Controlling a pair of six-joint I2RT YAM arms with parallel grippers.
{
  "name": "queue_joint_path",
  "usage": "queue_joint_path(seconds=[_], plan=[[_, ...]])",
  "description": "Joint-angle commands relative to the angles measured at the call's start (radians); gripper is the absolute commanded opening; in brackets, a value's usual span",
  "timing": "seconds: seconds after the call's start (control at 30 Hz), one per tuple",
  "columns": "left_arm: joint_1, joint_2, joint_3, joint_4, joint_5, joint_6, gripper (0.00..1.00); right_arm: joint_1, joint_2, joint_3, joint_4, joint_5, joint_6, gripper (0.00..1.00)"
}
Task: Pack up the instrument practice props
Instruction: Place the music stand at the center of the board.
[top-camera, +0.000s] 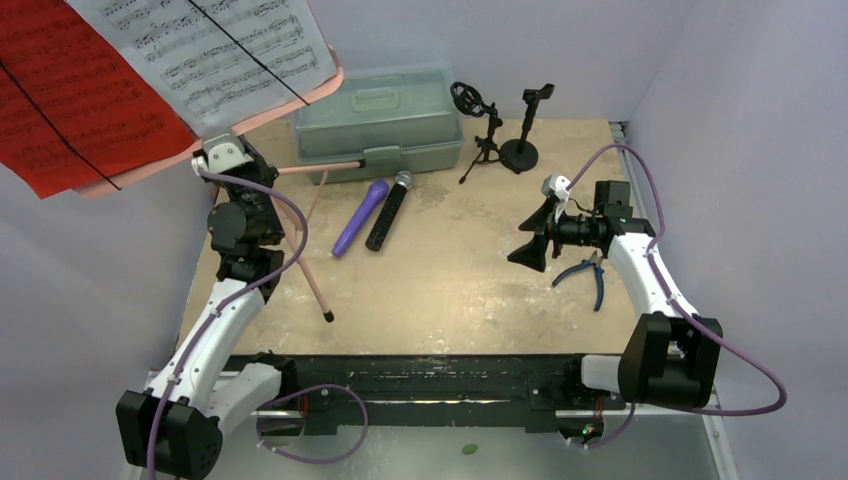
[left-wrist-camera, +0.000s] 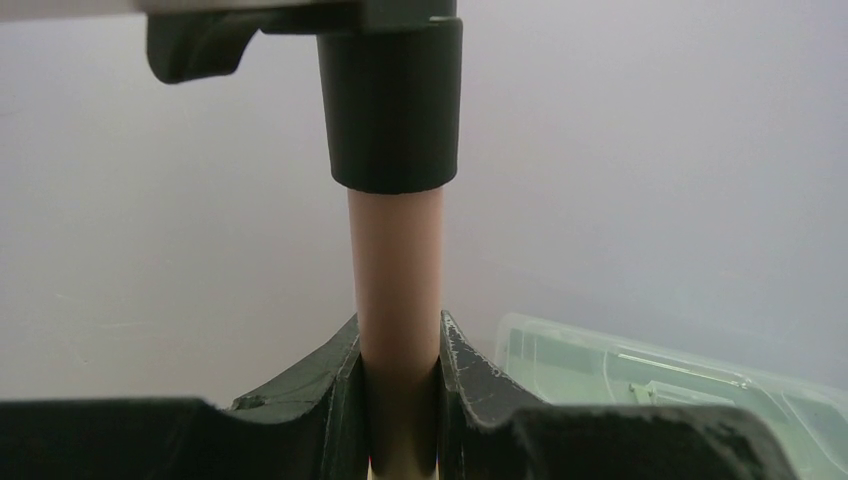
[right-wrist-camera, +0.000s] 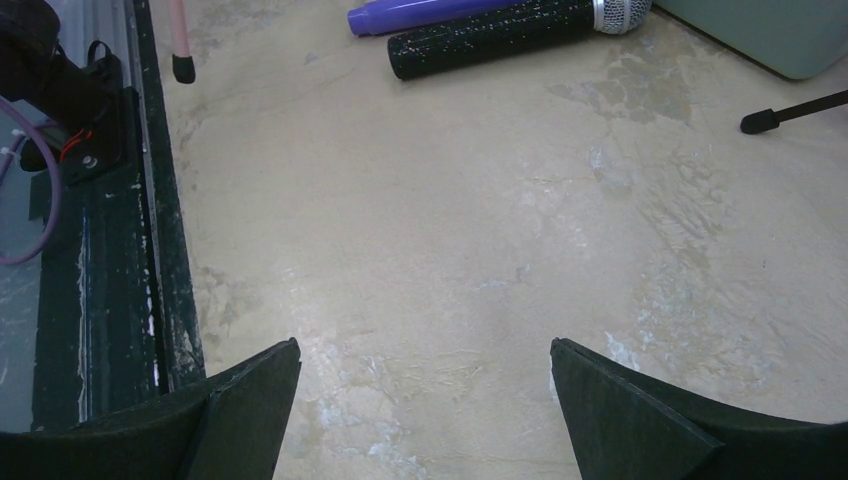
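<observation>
Left gripper clamps the upright tube of the pink metal tripod, rising between its fingers; right gripper gapes wide and empty, purple microphone crosswise beyond its fingertips.

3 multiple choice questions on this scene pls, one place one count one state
1. Where on the table do the blue-handled pliers lie?
A far left corner
B beside the right arm
C between the arm bases
2. How many microphones lie on the table?
A one
B two
C four
3. What is the left gripper doing?
A shut on the pink tripod pole
B wide open
C shut on nothing
Answers:
1 B, they lie close by that arm.
2 B, a purple microphone and a black microphone lie side by side.
3 A, its fingers clamp the pole from both sides.
</observation>
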Motion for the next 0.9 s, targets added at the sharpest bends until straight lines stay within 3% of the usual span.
queue_joint_path(seconds=[0.0,0.5,0.77,0.87], plan=[[0.001,-0.087,0.095,0.172,0.059,-0.015,0.00,-0.003,-0.014,0.037,-0.013,-0.006,-0.017,0.99],[0.001,-0.145,0.101,0.044,0.230,-0.158,0.00,-0.004,-0.026,0.034,-0.015,-0.010,-0.019,0.99],[-0.010,-0.082,0.088,0.099,0.343,-0.302,0.00,-0.006,-0.036,0.033,-0.015,-0.010,-0.019,0.99],[-0.073,-0.035,0.097,0.129,0.342,-0.270,0.00,-0.006,-0.036,0.033,-0.015,-0.012,-0.020,0.99]])
